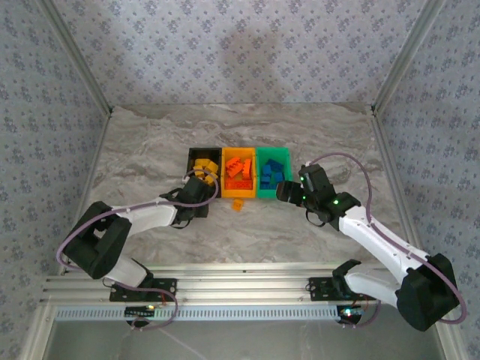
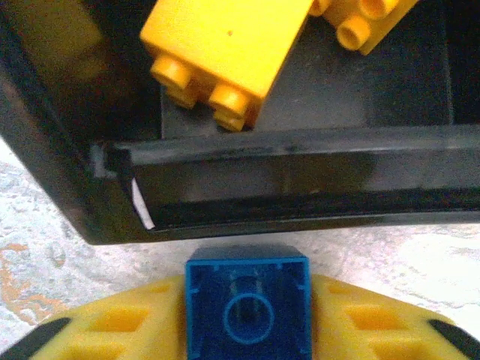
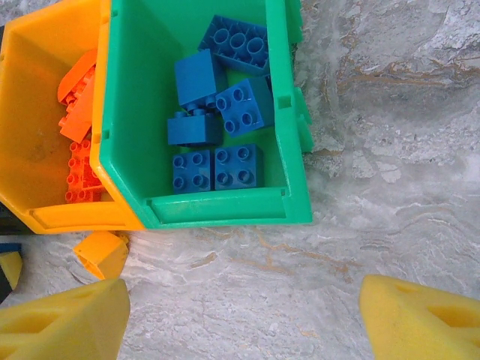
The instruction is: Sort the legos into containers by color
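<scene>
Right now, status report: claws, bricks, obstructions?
Left claw shut on blue brick, facing black bin. Right claw open near green bin. Orange brick loose on table.

1. My left gripper (image 2: 247, 324), closed on a blue brick (image 2: 247, 300), faces the black bin (image 2: 285, 176) head-on; its near wall blocks a straight path in.
2. Under my right gripper (image 3: 240, 322), jaws wide, I see bare table (image 3: 337, 262) just before the green bin (image 3: 225, 212).
3. A loose orange brick (image 3: 101, 253) lies just before the orange bin (image 3: 67, 216), between the two grippers.
4. Behind all three the table lies open.
</scene>
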Controlling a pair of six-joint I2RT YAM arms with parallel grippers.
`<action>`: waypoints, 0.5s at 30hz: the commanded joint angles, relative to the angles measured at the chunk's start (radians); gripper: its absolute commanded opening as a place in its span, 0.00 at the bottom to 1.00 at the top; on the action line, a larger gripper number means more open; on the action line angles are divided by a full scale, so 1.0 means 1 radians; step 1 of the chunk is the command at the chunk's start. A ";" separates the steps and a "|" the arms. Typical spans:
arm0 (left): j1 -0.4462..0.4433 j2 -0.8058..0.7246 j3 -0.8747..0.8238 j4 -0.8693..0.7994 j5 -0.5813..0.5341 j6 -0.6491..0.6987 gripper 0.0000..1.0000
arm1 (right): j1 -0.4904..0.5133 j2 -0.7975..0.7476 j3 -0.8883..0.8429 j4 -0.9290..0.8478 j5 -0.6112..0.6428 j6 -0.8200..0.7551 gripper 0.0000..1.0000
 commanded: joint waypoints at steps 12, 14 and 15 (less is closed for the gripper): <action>-0.206 -0.080 0.294 -0.105 0.061 -0.010 0.34 | -0.011 -0.019 -0.016 -0.005 0.026 0.016 0.82; -0.210 0.017 0.408 -0.089 0.103 0.010 0.34 | -0.011 -0.020 -0.023 -0.008 0.025 0.019 0.82; -0.211 0.074 0.474 -0.087 0.125 0.020 0.33 | -0.011 -0.021 -0.025 -0.013 0.027 0.020 0.82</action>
